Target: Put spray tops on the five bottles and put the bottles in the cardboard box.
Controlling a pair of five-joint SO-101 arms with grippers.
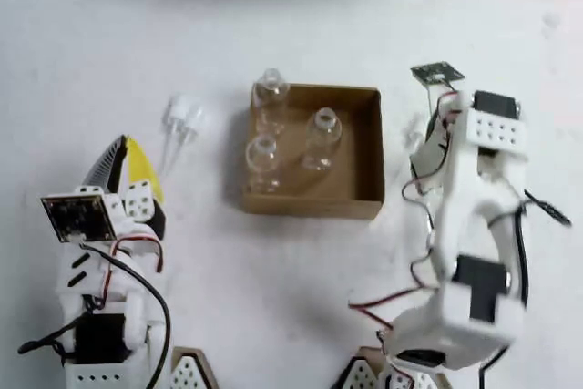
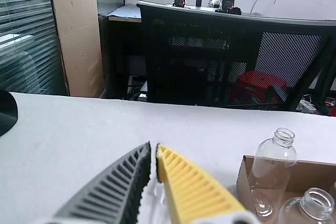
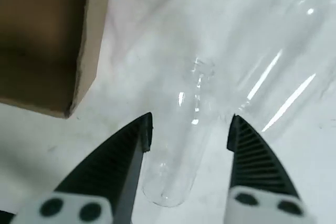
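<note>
The cardboard box sits mid-table with three clear, uncapped bottles standing in it. Clear spray tops lie on the table left of the box. My left gripper, black and yellow, is shut and empty, hovering near the spray tops and level with the box and its bottles. My right gripper is open just right of the box corner. It straddles a clear bottle lying on the table, with a second lying bottle beside it.
The right arm stretches along the table's right side and covers the lying bottles from above. A small circuit board sits on its wrist. A black chair stands beyond the table's far edge.
</note>
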